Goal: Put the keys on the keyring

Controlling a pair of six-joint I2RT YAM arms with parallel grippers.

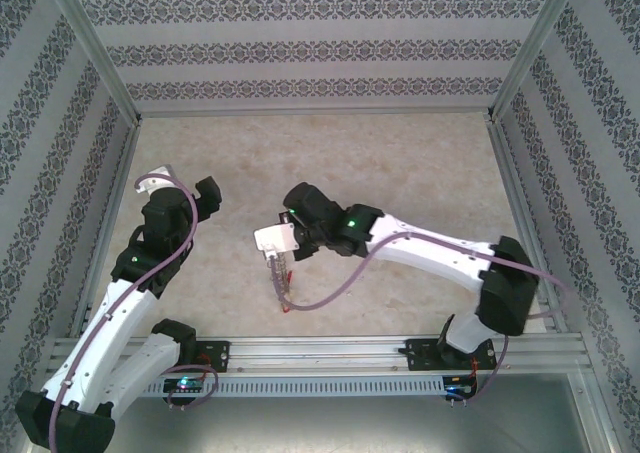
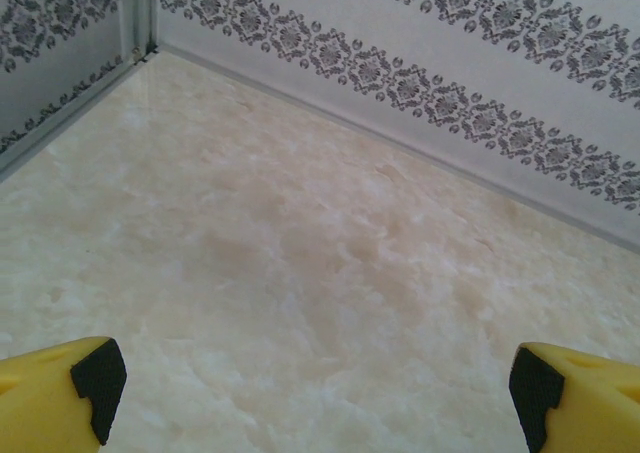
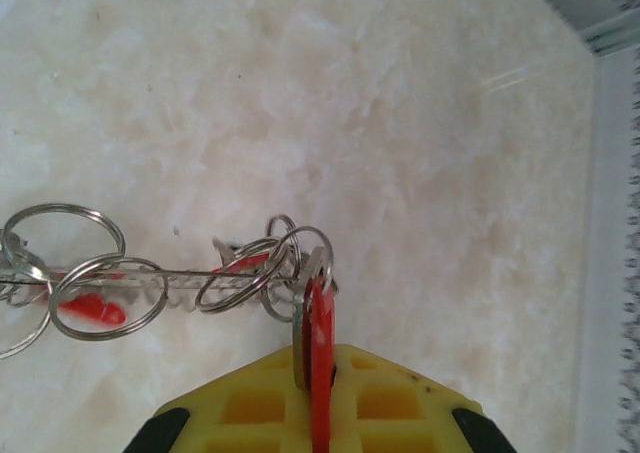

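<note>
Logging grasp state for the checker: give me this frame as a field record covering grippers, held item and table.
left gripper: open, nothing between the fingers, above the table
right gripper: shut on red tag
red tag: clamped edge-on, silver key flat against it
ring chain: linked silver split rings with more red tags, trailing from the clamped tag
chain end touching table: cannot tell
</note>
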